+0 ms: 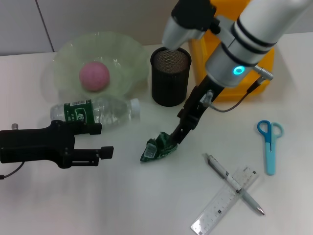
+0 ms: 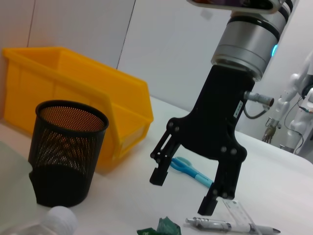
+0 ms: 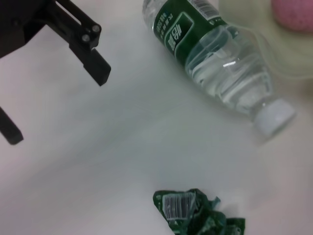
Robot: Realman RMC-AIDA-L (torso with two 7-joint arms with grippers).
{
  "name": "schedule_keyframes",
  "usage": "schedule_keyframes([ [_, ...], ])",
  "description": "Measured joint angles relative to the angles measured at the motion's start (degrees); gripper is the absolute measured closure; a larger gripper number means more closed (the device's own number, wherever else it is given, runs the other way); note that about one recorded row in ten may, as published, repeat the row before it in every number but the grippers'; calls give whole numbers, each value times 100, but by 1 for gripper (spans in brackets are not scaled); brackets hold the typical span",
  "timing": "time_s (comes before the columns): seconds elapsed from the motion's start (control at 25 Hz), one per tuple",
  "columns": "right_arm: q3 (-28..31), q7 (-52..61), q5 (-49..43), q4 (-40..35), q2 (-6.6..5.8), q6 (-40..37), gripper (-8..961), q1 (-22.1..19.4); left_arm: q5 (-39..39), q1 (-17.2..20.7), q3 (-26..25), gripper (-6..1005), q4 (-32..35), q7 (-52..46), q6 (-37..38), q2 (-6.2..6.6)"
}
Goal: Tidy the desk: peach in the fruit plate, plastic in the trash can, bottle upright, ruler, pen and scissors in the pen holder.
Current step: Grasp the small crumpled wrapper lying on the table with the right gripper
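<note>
The pink peach lies in the pale green fruit plate. The clear bottle with a green label lies on its side below the plate. The crumpled green plastic rests mid-table, and my right gripper hangs open just above its right end. The left wrist view shows that gripper with its jaws spread over the plastic. My left gripper is open and empty beside the bottle. Blue scissors, pen and clear ruler lie at the right. The black mesh pen holder stands upright.
A yellow bin stands behind my right arm, next to the pen holder. The pen lies crossed over the ruler near the front edge. The right wrist view shows the bottle, the plastic and my left gripper.
</note>
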Motion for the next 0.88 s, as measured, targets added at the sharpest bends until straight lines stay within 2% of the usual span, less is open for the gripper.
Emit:
schedule_keyframes([
  [0.88,-707,-426,950,656,24,918,121,-140,22,107,26,185,-24,-41,-1,18],
])
